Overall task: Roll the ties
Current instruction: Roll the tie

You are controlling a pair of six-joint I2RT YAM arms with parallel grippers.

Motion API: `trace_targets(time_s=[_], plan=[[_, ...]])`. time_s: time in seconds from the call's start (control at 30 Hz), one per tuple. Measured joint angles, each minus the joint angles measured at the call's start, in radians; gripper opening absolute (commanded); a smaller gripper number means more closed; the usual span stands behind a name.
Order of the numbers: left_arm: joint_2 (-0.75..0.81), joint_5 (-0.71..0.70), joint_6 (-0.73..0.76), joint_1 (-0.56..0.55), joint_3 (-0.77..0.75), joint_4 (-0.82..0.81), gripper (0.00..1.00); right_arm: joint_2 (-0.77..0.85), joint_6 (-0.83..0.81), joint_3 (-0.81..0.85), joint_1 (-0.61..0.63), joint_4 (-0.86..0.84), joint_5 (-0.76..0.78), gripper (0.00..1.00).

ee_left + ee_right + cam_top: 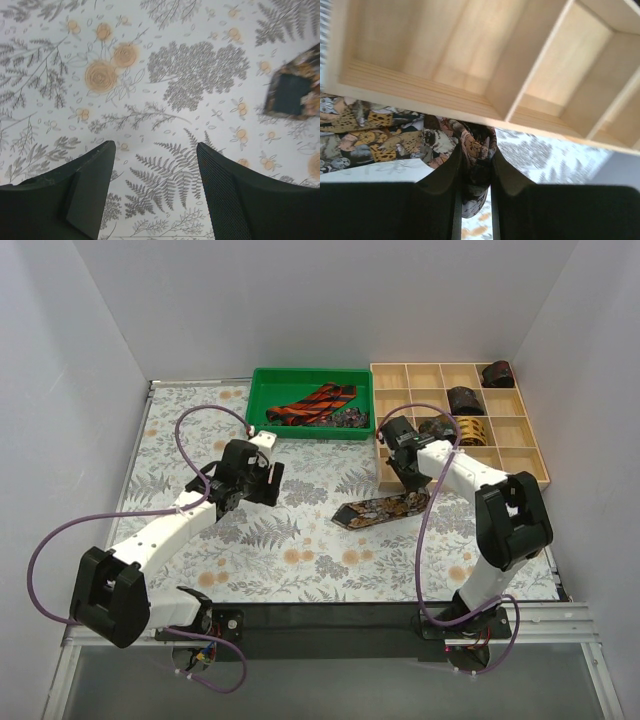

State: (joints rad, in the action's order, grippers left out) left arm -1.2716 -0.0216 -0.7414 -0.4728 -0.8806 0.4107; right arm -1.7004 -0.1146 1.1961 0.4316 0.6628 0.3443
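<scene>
A dark tie with brown-gold mottled print [378,508] lies on the floral cloth in the middle; its wide end also shows in the left wrist view [295,90]. My right gripper [408,480] is shut on the narrow part of this tie [477,150], close under the wooden box rim. My left gripper [262,483] is open and empty above the cloth, left of the tie; its fingers [95,185] frame bare cloth. A red-black striped tie [315,405] lies in the green bin [262,380]. Rolled ties [465,400] sit in the wooden box.
The wooden compartment box [405,370] stands at the back right, and its rim [420,90] is right in front of my right gripper. Purple cables [200,415] loop beside both arms. White walls close in the table.
</scene>
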Motion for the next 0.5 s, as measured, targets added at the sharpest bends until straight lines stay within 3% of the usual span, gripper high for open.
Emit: trace_targets(time_s=[0.23, 0.5], plan=[[0.006, -0.073, 0.021, 0.009, 0.05, 0.016, 0.61, -0.026, -0.015, 0.008, 0.132, 0.084, 0.322, 0.01], [0.006, -0.119, 0.027, 0.013, 0.05, 0.016, 0.6, -0.13, 0.019, -0.048, 0.27, 0.091, 0.508, 0.01]])
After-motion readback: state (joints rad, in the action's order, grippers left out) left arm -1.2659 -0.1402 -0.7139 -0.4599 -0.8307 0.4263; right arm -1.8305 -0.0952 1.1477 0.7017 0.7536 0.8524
